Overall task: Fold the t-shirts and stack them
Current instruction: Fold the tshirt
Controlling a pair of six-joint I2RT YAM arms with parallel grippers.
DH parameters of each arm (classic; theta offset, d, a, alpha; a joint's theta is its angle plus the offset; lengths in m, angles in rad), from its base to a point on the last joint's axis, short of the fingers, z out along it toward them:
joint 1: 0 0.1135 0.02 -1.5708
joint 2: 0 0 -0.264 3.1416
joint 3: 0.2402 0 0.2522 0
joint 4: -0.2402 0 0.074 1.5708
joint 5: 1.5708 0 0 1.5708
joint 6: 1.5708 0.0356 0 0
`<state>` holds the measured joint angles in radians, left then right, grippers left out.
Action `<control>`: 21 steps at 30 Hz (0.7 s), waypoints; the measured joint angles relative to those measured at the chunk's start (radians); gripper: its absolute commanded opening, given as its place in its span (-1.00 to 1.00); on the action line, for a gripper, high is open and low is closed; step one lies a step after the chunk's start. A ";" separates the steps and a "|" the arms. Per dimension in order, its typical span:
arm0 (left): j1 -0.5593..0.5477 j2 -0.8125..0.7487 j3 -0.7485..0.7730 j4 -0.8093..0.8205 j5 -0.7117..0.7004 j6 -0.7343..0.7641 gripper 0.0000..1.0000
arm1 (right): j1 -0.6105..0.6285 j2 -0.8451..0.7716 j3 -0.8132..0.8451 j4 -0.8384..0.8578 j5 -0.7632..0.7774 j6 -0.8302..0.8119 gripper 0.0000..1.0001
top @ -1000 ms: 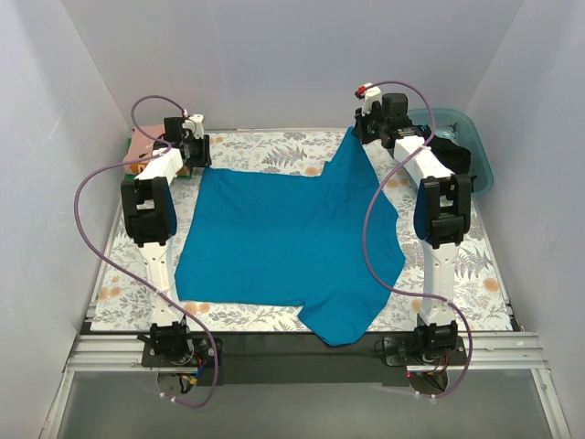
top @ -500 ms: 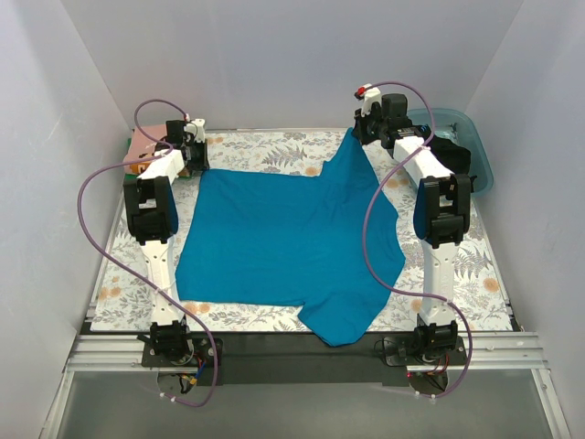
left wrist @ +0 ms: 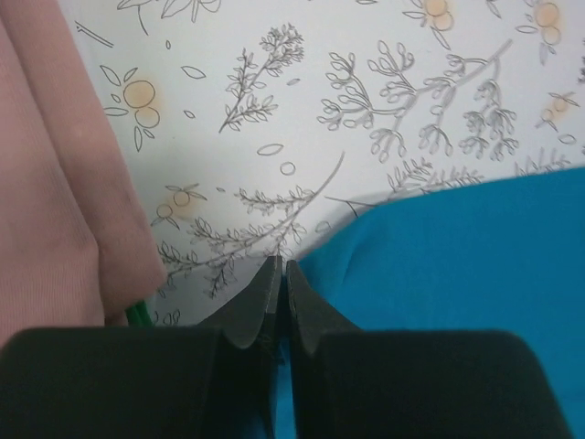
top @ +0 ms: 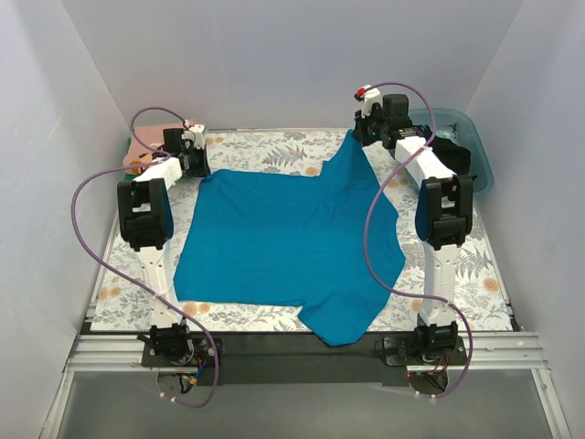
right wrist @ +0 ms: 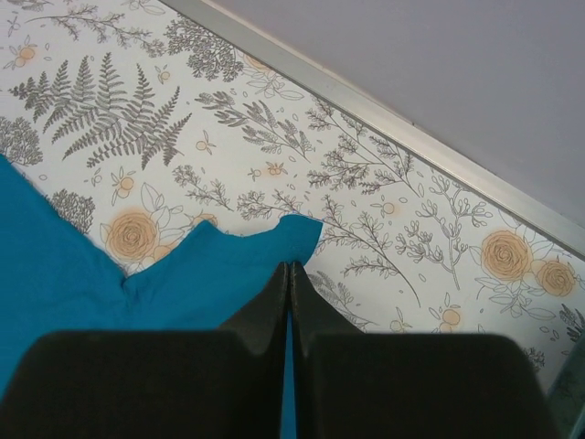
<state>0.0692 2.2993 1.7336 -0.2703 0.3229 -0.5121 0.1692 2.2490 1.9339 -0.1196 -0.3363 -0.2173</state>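
- The pink shirt (left wrist: 55,183) lies folded at the far left, just beside my left gripper (left wrist: 279,270). If I swing that way I could snag it and undo the fold.
- My left gripper has its fingers pressed together right at the far-left corner of the teal shirt (top: 283,238). I cannot tell whether any cloth is actually between them. If I have only a thin lip, or nothing, a pull would slip off. That corner would then stay down while the other side travels, and the fold would come out skewed.
- The teal shirt lies spread across the middle of the table cover (top: 265,146), with one near flap reaching past the cover's front edge. Dragging rather than lifting could bunch the cover or send more cloth over that edge.
- My right gripper (right wrist: 290,267) is pinching the shirt's far-right part, and the cloth rises to a peak there. The bite sits close to the cloth's edge, so a quick tug could pull it free.
- The tub (top: 475,151) stands at the far right, near my right arm. A wide sweep could knock it.
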 measured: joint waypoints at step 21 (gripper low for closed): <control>0.106 -0.294 -0.385 0.232 0.252 0.171 -1.00 | -0.006 -0.332 -0.326 -0.042 -0.079 -0.026 -0.97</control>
<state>0.1749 2.0052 1.3483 -0.0380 0.5751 -0.3416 0.1631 1.9167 1.6077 -0.1619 -0.4152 -0.2432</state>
